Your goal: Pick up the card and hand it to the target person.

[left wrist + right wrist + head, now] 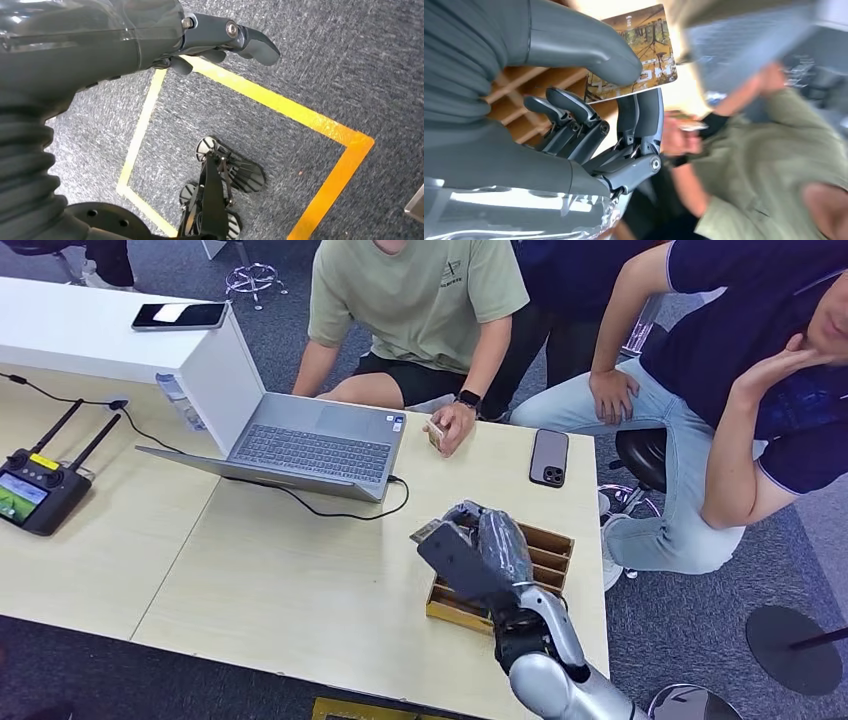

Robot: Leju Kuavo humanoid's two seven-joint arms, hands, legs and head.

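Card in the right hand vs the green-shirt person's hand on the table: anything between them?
Head view: only bare table lies between the card held by the right hand and the person's hand. The laptop cable loops just beside that stretch.

right hand (478, 552) holding card (425, 533), above wooden box (548, 552)
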